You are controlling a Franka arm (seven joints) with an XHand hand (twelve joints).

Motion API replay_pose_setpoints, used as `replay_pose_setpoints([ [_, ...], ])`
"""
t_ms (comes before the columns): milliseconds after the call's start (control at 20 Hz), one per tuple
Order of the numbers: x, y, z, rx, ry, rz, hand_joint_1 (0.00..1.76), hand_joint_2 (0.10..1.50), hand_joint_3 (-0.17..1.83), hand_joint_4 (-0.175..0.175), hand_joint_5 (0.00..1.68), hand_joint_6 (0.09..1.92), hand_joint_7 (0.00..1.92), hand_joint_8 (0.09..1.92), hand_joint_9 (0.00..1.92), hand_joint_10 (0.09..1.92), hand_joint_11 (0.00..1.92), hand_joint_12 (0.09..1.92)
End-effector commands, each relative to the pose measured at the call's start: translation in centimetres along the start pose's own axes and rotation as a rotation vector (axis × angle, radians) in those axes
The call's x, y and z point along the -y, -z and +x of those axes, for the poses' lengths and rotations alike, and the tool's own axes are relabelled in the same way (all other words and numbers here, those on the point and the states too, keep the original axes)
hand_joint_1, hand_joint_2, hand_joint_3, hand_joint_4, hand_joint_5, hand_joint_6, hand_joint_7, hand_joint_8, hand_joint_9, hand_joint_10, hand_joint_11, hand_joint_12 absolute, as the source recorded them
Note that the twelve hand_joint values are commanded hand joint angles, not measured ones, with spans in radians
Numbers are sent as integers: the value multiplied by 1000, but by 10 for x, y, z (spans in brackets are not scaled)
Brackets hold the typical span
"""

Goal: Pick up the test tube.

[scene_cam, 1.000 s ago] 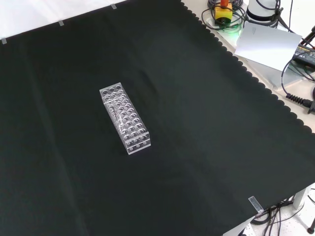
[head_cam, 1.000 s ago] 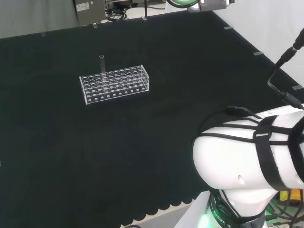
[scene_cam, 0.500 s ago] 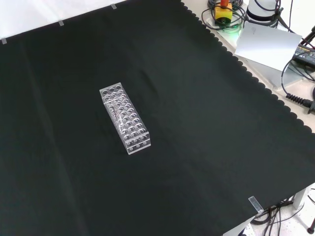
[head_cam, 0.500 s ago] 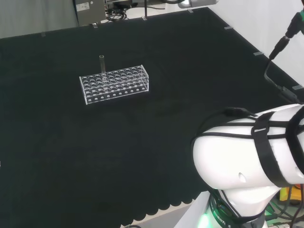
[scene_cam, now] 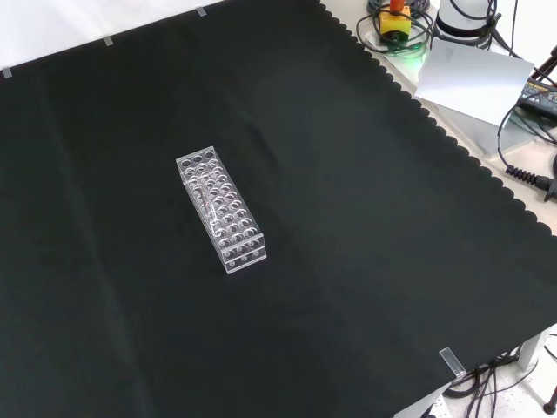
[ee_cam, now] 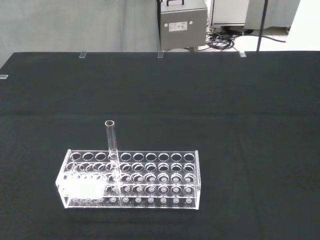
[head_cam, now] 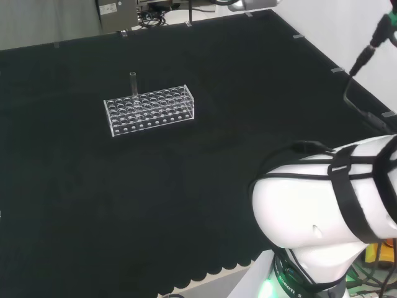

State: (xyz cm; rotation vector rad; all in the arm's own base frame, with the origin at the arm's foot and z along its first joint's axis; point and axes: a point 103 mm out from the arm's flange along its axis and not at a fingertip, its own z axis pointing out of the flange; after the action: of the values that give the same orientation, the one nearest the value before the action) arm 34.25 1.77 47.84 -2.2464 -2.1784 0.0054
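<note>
Head view: one clear plastic test tube rack (head_cam: 150, 110) on the black-clothed tabletop (head_cam: 205, 155) holds a single clear glass test tube (head_cam: 133, 84), upright near its far left corner.

Front view: the tube (scene_cam: 204, 202) rises from the rack (scene_cam: 222, 210).

Wrist view: one tube (ee_cam: 112, 145), one rack (ee_cam: 131, 179). The robot hand's fingers cannot be judged.

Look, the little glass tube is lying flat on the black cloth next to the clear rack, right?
Not quite. The test tube is standing upright in a hole of the clear rack, poking up above its top, as the wrist view shows. The rack does sit on the black cloth.
</note>
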Motion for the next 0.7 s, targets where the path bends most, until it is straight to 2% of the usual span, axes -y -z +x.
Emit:
replay_pose_setpoints([
  [50,-55,-10,9,-19,59,13,670,881,281,-98,163,87,64,862,19,949,0,1509],
  [450,-96,-25,21,-16,108,55,681,870,313,-103,190,87,98,887,56,970,0,1541],
  [700,-121,-39,29,-34,119,80,685,851,360,-108,229,87,166,898,109,967,0,1571],
])
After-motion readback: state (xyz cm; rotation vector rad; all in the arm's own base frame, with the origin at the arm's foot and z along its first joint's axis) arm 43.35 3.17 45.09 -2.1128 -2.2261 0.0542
